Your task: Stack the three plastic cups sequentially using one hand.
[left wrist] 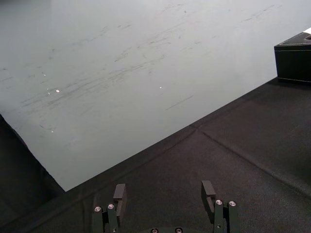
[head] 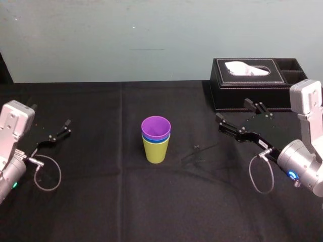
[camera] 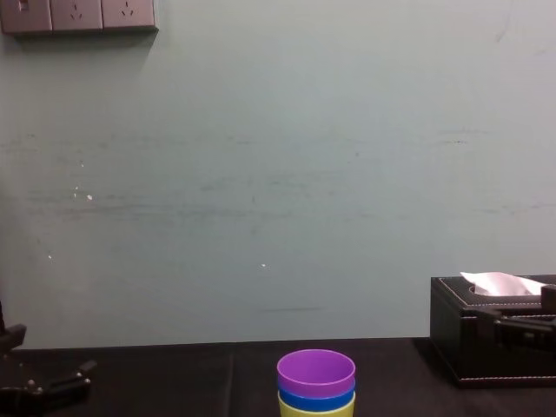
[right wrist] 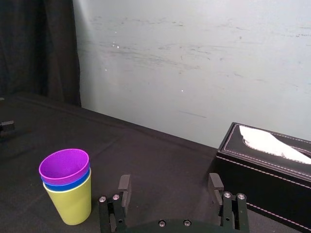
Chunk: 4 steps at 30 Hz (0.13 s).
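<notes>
The right hand (head: 234, 112) is at the right of the head view. Its two black fingers are spread wide and point toward the upper left of the frame. The silver right wrist (head: 298, 164) and its grey cable loop (head: 262, 177) are in the lower right corner. The left hand (head: 58, 132) is near the left edge, its fingers also apart and pointing up and right. The left wrist (head: 9, 176) is in the lower left corner.
</notes>
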Available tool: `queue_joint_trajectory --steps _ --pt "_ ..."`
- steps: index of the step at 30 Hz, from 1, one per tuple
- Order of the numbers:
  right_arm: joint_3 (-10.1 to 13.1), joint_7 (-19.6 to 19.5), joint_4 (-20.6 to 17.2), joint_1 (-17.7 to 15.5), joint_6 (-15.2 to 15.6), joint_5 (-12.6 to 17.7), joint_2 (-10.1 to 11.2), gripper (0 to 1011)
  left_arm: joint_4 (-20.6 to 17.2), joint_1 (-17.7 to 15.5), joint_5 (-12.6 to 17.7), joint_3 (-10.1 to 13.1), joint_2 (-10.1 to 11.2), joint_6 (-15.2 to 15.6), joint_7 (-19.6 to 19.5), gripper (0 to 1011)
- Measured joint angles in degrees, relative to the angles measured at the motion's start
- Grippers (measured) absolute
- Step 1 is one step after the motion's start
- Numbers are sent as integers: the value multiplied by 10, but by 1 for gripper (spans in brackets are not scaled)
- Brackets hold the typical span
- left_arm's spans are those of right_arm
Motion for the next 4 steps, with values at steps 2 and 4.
queue_joint_trajectory --steps 2,4 --pt "0 0 0 0 0 0 0 1003 0 0 0 0 0 0 0 1010" --pt "0 0 0 0 0 0 0 1002 0 0 0 0 0 0 0 1010"
